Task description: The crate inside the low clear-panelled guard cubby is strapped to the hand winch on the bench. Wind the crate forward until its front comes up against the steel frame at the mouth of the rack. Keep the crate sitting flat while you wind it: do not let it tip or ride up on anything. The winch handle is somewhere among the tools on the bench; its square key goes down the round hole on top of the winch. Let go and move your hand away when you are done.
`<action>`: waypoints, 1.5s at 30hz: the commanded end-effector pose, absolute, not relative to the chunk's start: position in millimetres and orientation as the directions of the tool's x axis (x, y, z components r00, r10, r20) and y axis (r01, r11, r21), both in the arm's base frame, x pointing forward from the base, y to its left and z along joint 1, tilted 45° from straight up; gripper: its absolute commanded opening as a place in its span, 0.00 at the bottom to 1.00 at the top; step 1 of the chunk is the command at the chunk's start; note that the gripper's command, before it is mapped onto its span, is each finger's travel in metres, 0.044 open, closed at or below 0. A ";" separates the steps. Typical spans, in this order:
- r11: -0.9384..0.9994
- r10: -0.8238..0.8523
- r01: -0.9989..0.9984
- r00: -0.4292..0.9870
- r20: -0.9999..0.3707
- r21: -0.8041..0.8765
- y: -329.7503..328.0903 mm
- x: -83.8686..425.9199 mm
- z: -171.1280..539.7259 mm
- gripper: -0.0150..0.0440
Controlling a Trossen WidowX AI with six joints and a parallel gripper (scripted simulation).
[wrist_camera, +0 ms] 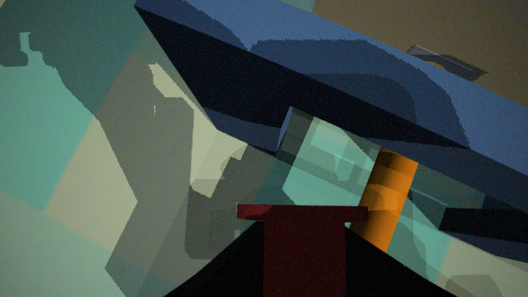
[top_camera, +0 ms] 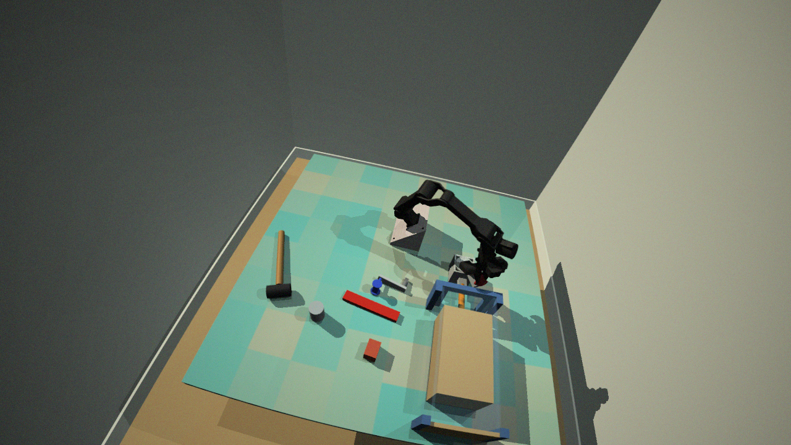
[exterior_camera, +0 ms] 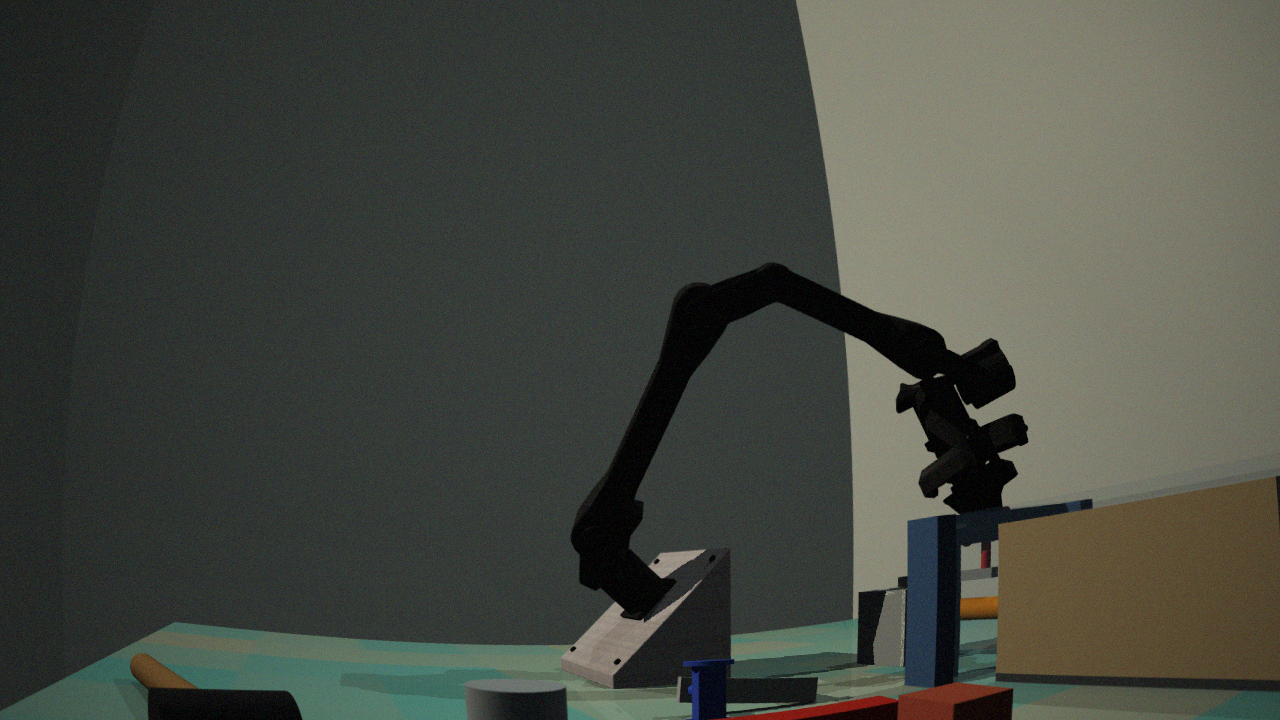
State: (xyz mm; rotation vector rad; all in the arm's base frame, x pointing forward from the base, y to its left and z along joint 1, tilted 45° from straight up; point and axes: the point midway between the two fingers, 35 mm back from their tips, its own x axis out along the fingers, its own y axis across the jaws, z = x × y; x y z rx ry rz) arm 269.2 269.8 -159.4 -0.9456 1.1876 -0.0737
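Note:
My gripper point(top_camera: 477, 276) point(exterior_camera: 982, 510) point(wrist_camera: 297, 233) is shut on the red grip of the winch handle point(top_camera: 482, 281) point(exterior_camera: 985, 556) point(wrist_camera: 304, 212), close to the frame's top bar. In the exterior view the handle's grey arm reaches level over the winch point(top_camera: 455, 272) point(exterior_camera: 881, 626); its key and the hole are hidden. The tan crate point(top_camera: 465, 354) point(exterior_camera: 1136, 591) sits flat in the clear-panelled cubby. The orange strap point(top_camera: 461, 296) point(exterior_camera: 978, 608) point(wrist_camera: 389, 194) runs through the blue steel frame point(top_camera: 469, 289) point(exterior_camera: 929, 600) point(wrist_camera: 285, 21). A gap shows between crate and frame.
Left of the cubby lie a mallet point(top_camera: 279, 259) point(exterior_camera: 219, 702), a grey cylinder point(top_camera: 316, 309) point(exterior_camera: 515, 702), a red bar point(top_camera: 370, 306), a red block point(top_camera: 372, 349) point(exterior_camera: 954, 702), a blue spool-like piece point(top_camera: 376, 286) point(exterior_camera: 708, 689) and a grey bar point(top_camera: 392, 285) point(exterior_camera: 765, 690).

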 end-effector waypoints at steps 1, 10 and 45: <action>0.646 -0.486 -0.437 0.397 -0.779 -0.626 282.6 252.6 -172.5 0.25; 0.646 -0.485 -0.438 0.397 -0.779 -0.625 288.5 244.5 -178.1 0.25; 0.648 -0.483 -0.440 0.395 -0.782 -0.622 304.1 206.8 -193.1 0.25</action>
